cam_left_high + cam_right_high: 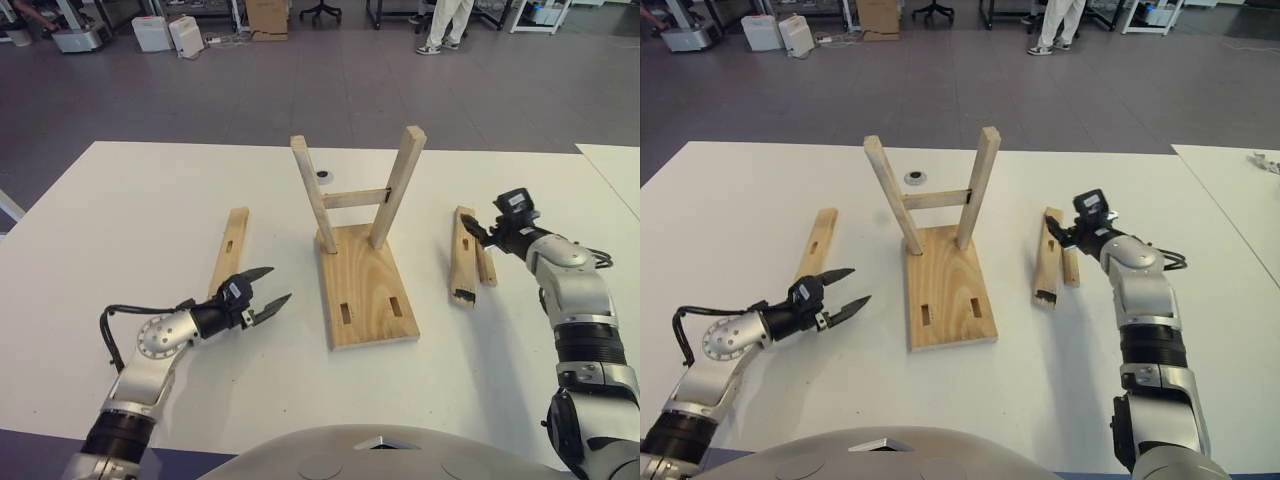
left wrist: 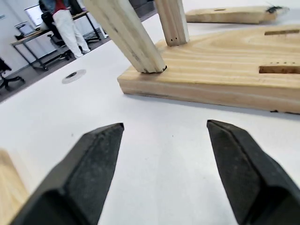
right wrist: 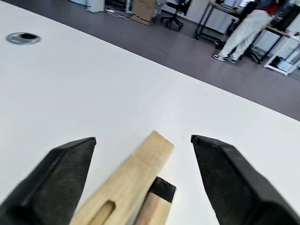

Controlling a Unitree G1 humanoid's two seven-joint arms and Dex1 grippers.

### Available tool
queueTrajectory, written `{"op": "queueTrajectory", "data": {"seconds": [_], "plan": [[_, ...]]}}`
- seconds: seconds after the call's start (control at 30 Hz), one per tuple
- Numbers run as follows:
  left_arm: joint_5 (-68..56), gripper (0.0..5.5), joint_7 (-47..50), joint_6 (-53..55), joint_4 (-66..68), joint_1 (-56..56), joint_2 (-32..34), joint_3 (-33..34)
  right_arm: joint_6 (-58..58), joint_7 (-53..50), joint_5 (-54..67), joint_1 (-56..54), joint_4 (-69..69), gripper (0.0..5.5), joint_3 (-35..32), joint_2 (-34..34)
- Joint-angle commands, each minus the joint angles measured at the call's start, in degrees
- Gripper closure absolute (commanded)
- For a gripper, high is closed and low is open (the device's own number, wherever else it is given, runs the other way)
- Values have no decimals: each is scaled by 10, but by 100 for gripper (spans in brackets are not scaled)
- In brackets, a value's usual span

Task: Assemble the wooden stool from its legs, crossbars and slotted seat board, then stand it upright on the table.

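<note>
The slotted seat board (image 1: 365, 290) lies flat at the table's middle. Two legs (image 1: 313, 195) (image 1: 398, 185) stand up from its far end, joined by a crossbar (image 1: 355, 198). Two slots near its front end are empty. A loose leg (image 1: 230, 250) lies to the left. Another loose leg (image 1: 462, 255) lies to the right with a short crossbar (image 1: 486, 265) beside it. My left gripper (image 1: 280, 283) is open, low over the table between the left leg and the board (image 2: 225, 75). My right gripper (image 3: 143, 145) is open, its fingers above the right leg's far end (image 3: 136, 173).
A round metal grommet (image 1: 323, 176) sits in the table behind the standing legs. A second white table (image 1: 620, 170) begins at the far right. There is bare tabletop in front of the board and at the far left.
</note>
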Motion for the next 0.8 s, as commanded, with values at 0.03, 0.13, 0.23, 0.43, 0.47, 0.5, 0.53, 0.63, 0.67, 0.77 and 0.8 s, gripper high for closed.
{"op": "queueTrajectory", "data": {"seconds": [0.03,0.13,0.23,0.43,0.47,0.5,0.53,0.63,0.67,0.77,0.8], "plan": [[-21,223,58,35,-47,32,-48,16,65,-23,16,34,-29,169,-18,8],[-21,223,80,46,-61,36,-65,23,93,-33,22,73,-53,169,-15,21],[-17,223,85,50,-61,32,-67,29,101,-43,19,106,-56,169,-14,26],[-13,223,90,54,-69,26,-71,27,99,-62,27,134,-50,169,-24,40],[-12,223,91,55,-71,26,-72,25,99,-62,28,140,-54,169,-20,42],[-11,223,91,55,-72,26,-73,24,99,-62,29,143,-58,169,-16,44],[-11,223,92,56,-73,26,-75,23,101,-62,31,146,-64,169,-12,47],[-10,223,92,57,-74,23,-77,21,111,-65,38,146,-85,169,-9,56],[-9,223,92,57,-74,22,-77,20,113,-67,42,145,-90,169,-11,59],[-6,223,95,57,-77,25,-80,16,122,-71,48,142,-97,169,-13,64],[-5,223,96,57,-76,23,-81,14,125,-72,44,148,-96,169,-8,63]]}}
